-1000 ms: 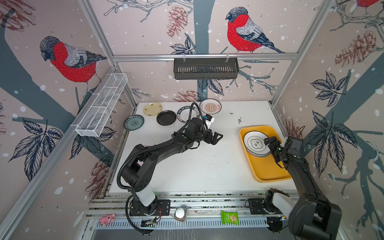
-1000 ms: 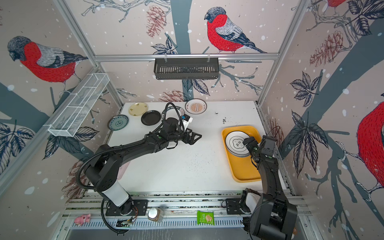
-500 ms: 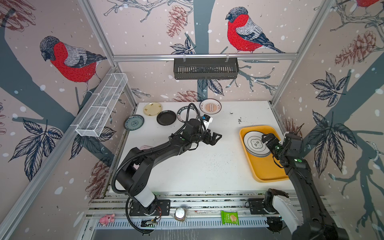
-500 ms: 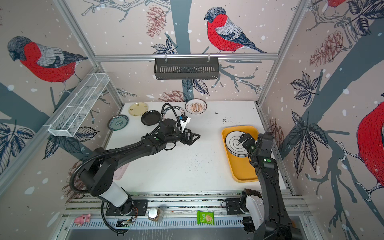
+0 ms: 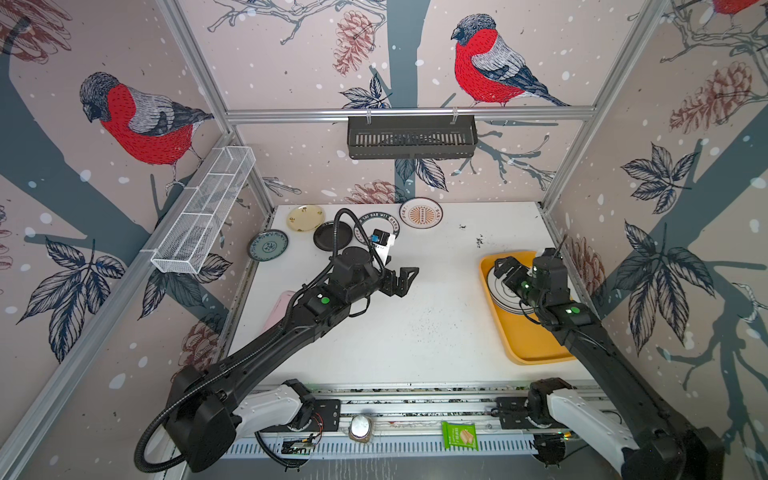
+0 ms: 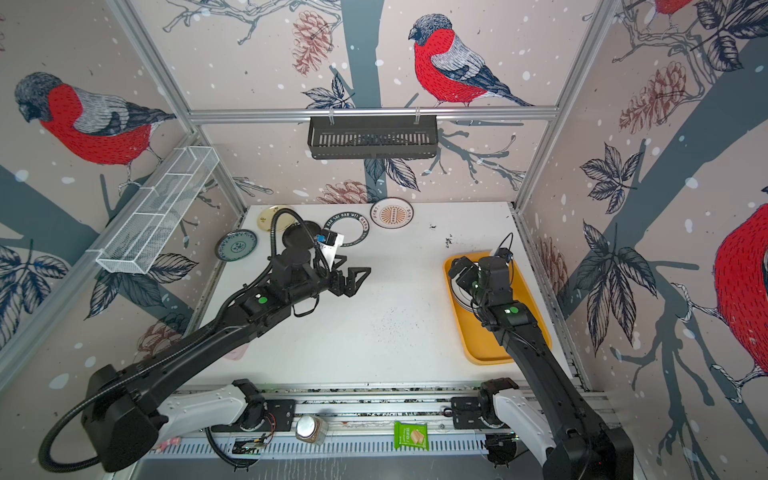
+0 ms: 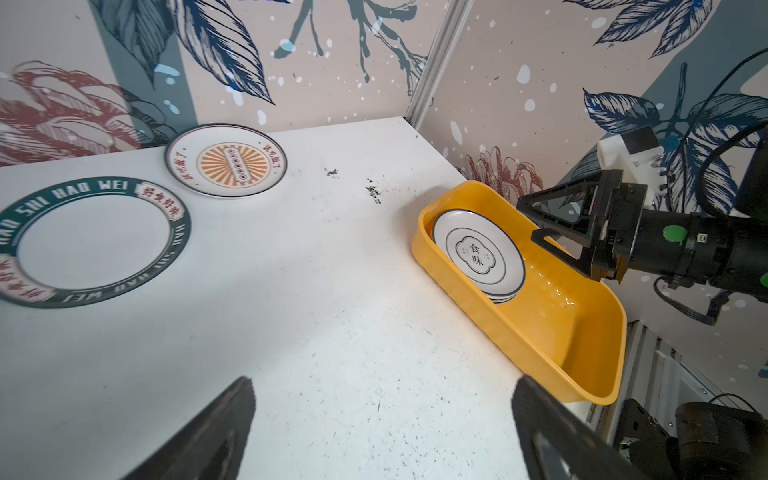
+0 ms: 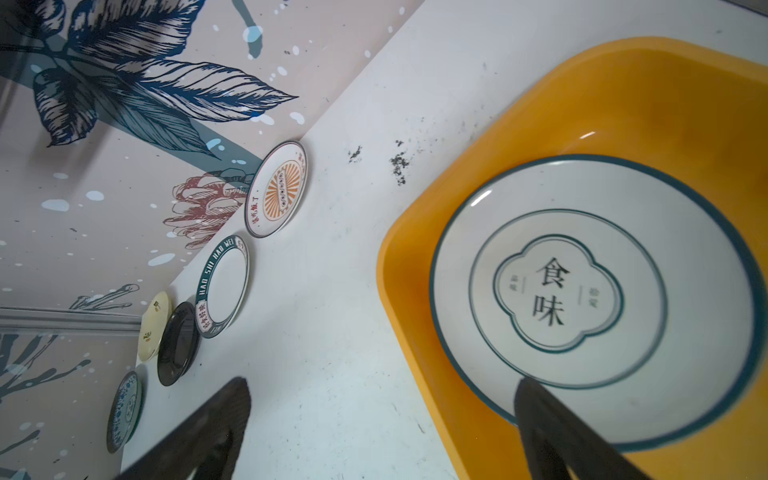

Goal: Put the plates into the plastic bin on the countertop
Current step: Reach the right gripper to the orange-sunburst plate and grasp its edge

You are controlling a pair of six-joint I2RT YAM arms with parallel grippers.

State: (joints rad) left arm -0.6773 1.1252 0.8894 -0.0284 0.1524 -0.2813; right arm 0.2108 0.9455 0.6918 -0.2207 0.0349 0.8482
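The right end effector [image 5: 503, 272], spread and empty, has lifted off the round white emblem plate [image 8: 582, 299] stacked in the mustard-yellow plastic bin [image 5: 536, 340] at frame right, so the released right end effector should fetch another.

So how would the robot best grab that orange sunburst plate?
By its rim, a finger above and one below the edge. The orange sunburst plate lies flat on the countertop, near the back wall, the green-lettered plate beside it, so probably from its bare side facing the plastic bin.
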